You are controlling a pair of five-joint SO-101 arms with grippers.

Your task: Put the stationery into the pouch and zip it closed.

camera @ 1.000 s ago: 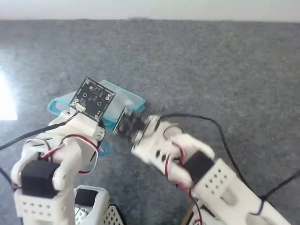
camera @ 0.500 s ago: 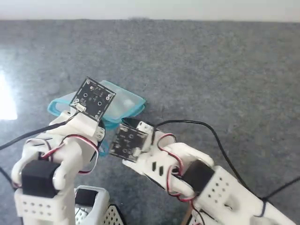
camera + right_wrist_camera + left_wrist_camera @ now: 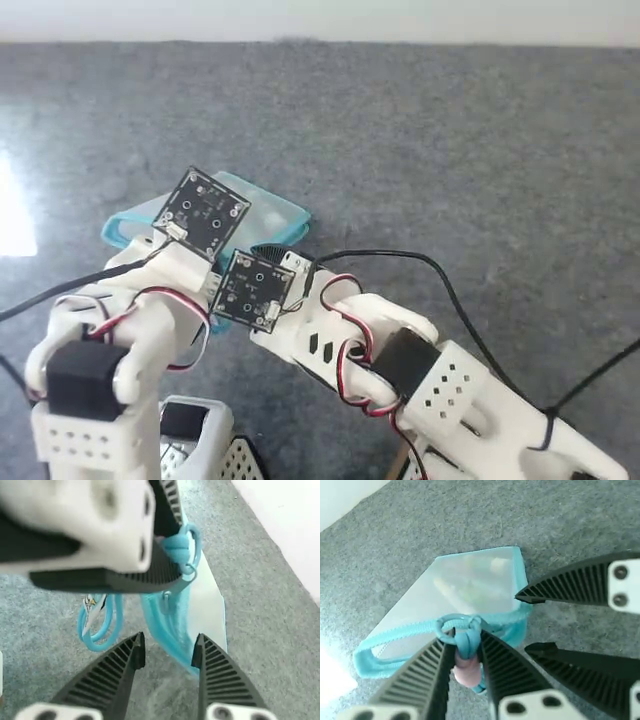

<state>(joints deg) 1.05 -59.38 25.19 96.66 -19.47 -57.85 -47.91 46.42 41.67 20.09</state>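
My left claw [image 3: 465, 640] is pinched narrow on the zipper pull [image 3: 455, 626], a teal ring with a knotted cord, at the near end of the pouch [image 3: 470, 577]. My right claw [image 3: 169, 647] stands part open, one finger on either side of the pouch's teal-edged end, just beside that pull. I cannot tell whether either finger touches the fabric. Through the frosted face I make out pale shapes that I take for the stationery [image 3: 465, 587], so I judge the filling done. What is left is the zip. Its track runs from the pull away toward the far end, and I cannot tell whether the teeth along it are joined or apart. My reading is that the closing stroke is the step in hand, with the left claw on the pull and the right placed to brace the pouch. A teal cord loop [image 3: 100, 622] with a small tag lies just beside the pouch. From above, both arms lean in from the near edge with their wrists bent down over the pouch. Their camera boards [image 3: 255, 288] sit side by side, almost touching. The pouch hangs from my left claw above the grey counter [image 3: 450, 150], partly covered by the wrists.
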